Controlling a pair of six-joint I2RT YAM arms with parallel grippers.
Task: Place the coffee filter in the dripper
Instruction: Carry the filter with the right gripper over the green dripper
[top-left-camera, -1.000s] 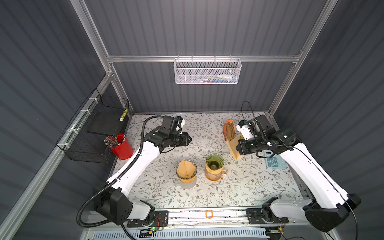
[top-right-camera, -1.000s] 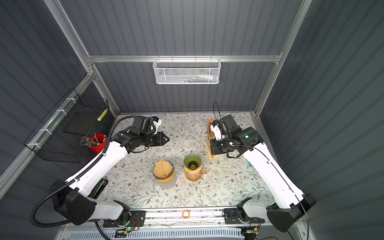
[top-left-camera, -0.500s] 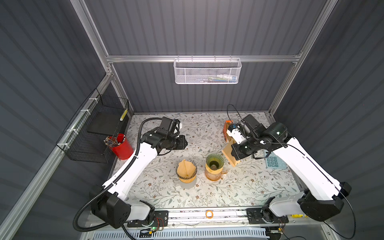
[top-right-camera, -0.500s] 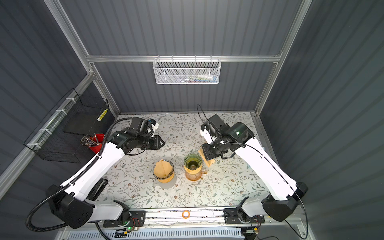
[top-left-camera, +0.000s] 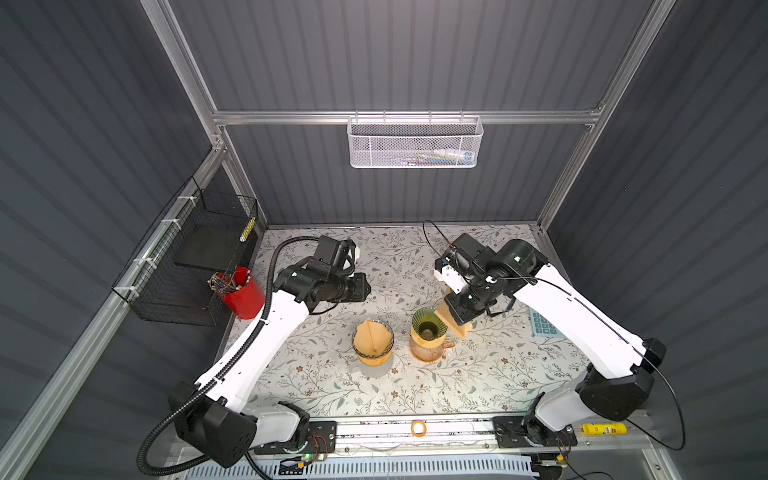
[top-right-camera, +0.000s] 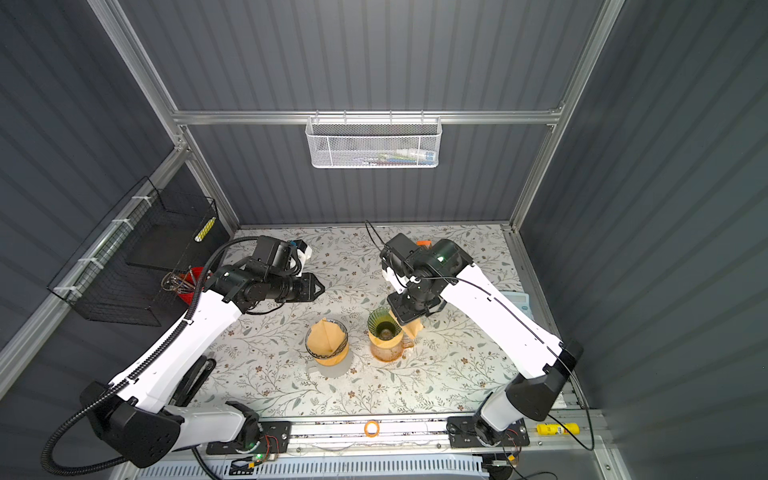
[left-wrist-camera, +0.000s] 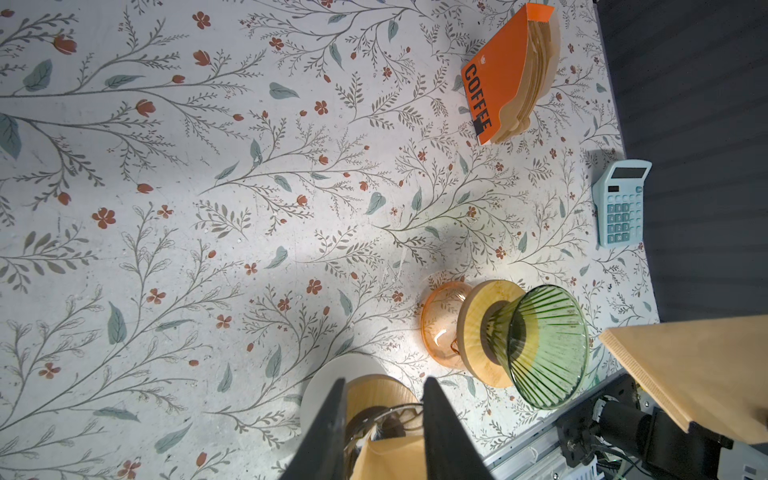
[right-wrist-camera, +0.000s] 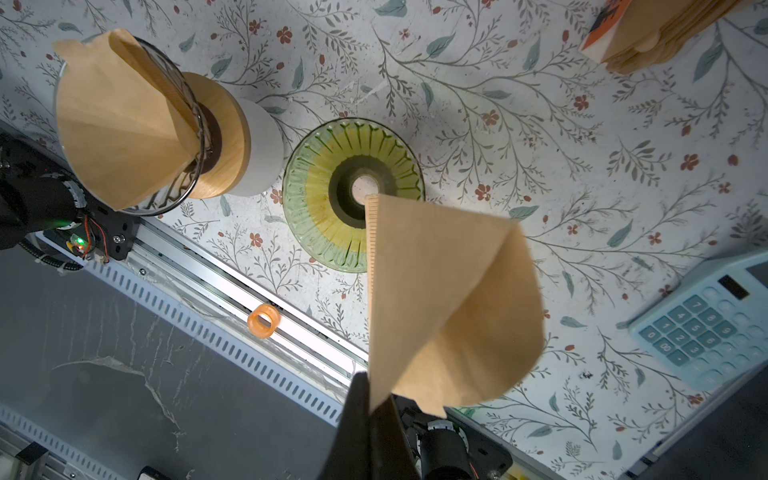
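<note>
My right gripper (right-wrist-camera: 370, 386) is shut on the edge of a brown paper coffee filter (right-wrist-camera: 444, 299), folded into a cone. In both top views the filter (top-left-camera: 460, 330) hangs just right of the green ribbed glass dripper (top-left-camera: 428, 326), which sits on a wooden collar over an orange carafe (top-left-camera: 426, 353). In the right wrist view the filter's tip lines up with the dripper (right-wrist-camera: 324, 187) near its centre hole. My left gripper (left-wrist-camera: 384, 380) is open and holds nothing, above the table behind a clear dripper (top-left-camera: 372, 340) with a filter in it.
An orange filter box (left-wrist-camera: 494, 79) with several filters stands at the back right. A light blue calculator (left-wrist-camera: 621, 203) lies near the right edge. A red cup (top-left-camera: 241, 291) and a black wire basket (top-left-camera: 187, 257) are at the left. An orange ring (top-left-camera: 417, 428) lies on the front rail.
My right arm has carried the filter from the filter box forward and left to the green dripper. My left arm has drawn back a little to the left.
</note>
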